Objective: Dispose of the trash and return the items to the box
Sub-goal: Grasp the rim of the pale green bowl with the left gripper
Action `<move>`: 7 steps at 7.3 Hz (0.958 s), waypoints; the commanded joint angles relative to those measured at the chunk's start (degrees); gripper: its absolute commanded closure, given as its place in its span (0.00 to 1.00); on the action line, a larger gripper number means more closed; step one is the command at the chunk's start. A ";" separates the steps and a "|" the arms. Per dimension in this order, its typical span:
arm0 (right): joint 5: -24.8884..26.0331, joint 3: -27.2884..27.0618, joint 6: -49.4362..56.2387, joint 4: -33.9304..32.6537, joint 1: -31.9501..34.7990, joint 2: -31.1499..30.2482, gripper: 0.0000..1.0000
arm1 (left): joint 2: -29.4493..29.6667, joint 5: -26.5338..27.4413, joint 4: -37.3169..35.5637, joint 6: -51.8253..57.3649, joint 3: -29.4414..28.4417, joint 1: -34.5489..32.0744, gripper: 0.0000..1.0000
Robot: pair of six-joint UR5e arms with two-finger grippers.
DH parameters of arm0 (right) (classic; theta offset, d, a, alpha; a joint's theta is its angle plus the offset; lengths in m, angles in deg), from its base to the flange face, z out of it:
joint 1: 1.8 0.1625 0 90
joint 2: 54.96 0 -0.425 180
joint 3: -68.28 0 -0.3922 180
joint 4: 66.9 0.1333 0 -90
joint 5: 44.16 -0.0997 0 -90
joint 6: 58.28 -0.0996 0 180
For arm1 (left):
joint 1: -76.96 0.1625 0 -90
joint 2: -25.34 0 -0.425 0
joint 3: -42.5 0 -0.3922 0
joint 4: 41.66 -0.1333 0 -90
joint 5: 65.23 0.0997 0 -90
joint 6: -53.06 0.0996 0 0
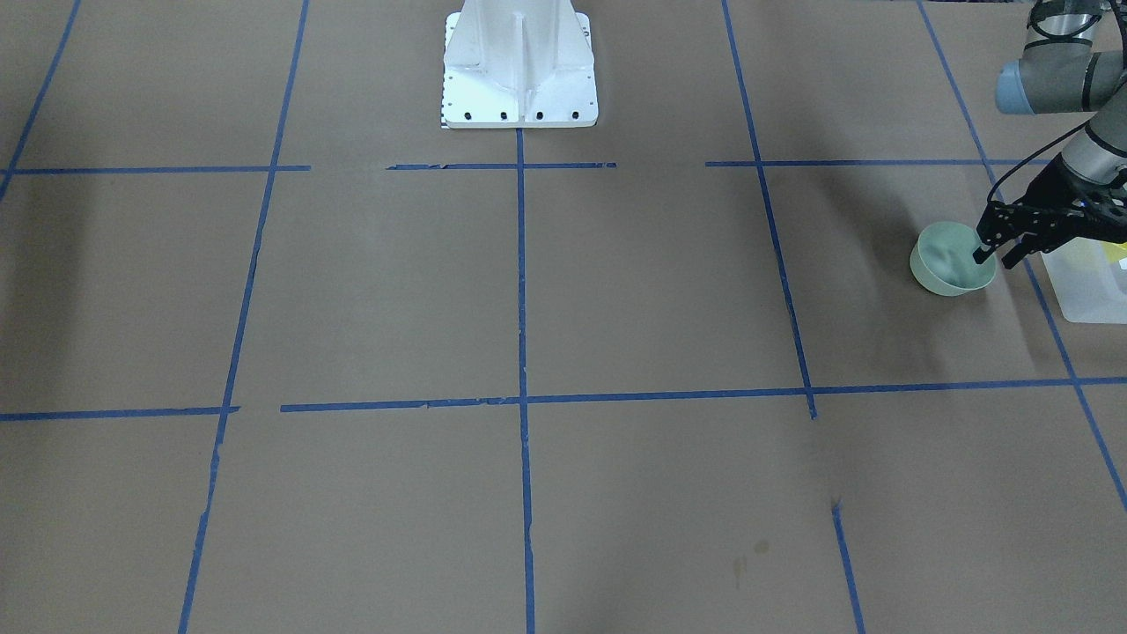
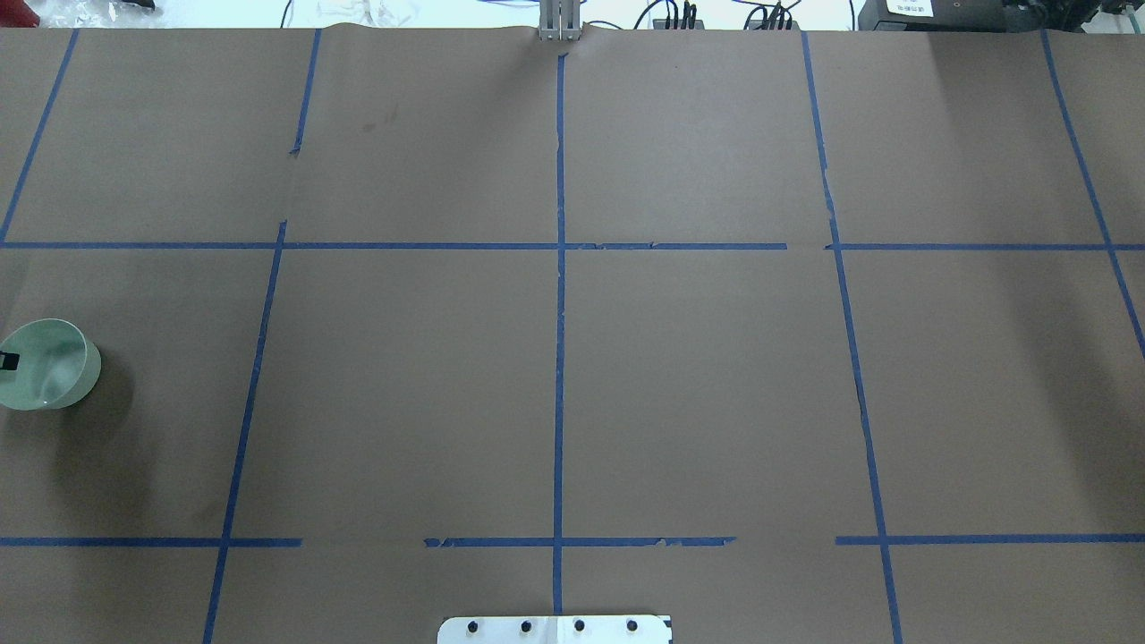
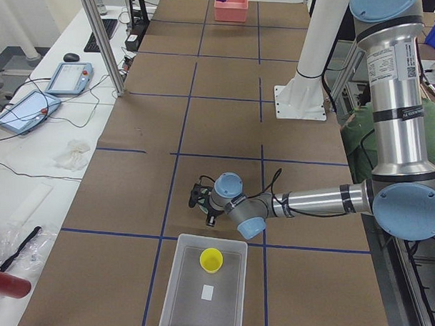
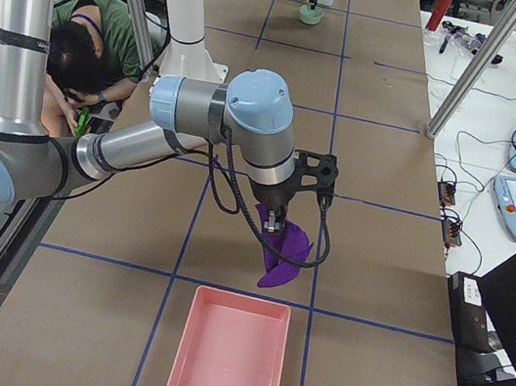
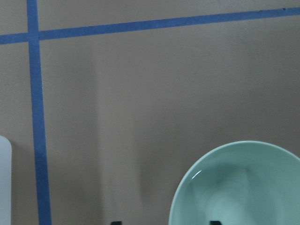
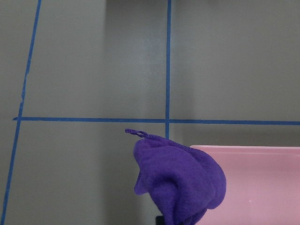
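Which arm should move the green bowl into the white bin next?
Left. Left gripper straddles the bowl rim beside the bin; right gripper holds a purple cloth over by the pink tray.

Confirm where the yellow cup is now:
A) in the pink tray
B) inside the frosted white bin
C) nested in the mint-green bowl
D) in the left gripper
B. The exterior left view shows the yellow cup upright inside the frosted white bin. The left gripper straddles the mint-green bowl rim, and the right gripper holds a purple cloth.
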 commanded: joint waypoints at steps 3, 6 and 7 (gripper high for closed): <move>5.23 6.23 10.96 0.05 3.72 0.23 1.00 | 0.89 -0.26 -0.32 -4.51 2.97 0.38 1.00; 10.26 12.29 16.42 0.84 4.78 0.41 1.00 | 0.45 -15.19 -0.67 -4.07 7.90 -2.68 1.00; 10.79 15.80 19.31 1.89 4.78 0.49 1.00 | 0.36 -16.43 -1.20 -3.99 8.18 -4.18 1.00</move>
